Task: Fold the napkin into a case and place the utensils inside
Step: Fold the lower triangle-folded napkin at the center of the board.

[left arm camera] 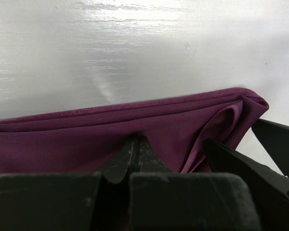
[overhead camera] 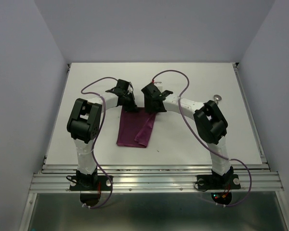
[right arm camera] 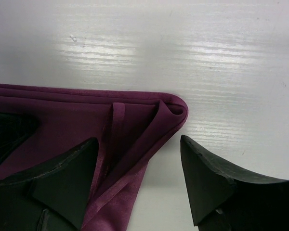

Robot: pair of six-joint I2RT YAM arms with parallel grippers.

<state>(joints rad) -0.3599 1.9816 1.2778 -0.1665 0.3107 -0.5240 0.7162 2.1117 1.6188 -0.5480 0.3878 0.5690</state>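
- Plum napkin: narrow folded strip in the middle of the table, far end between both grippers.
- Left gripper is pinched shut on the far edge.
- Right gripper is wide open, straddling the loose corner.
- Best move: catch every layer there, or the flap slips.
- Shiny utensil lies well apart, far right.

White table: folded plum napkin mid-table; small silver utensil far right.

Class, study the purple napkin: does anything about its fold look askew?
Yes. The napkin is folded unevenly. Its top flap slants across the strip instead of lining up with the edges, and one far corner curls into a small roll rather than lying flat.
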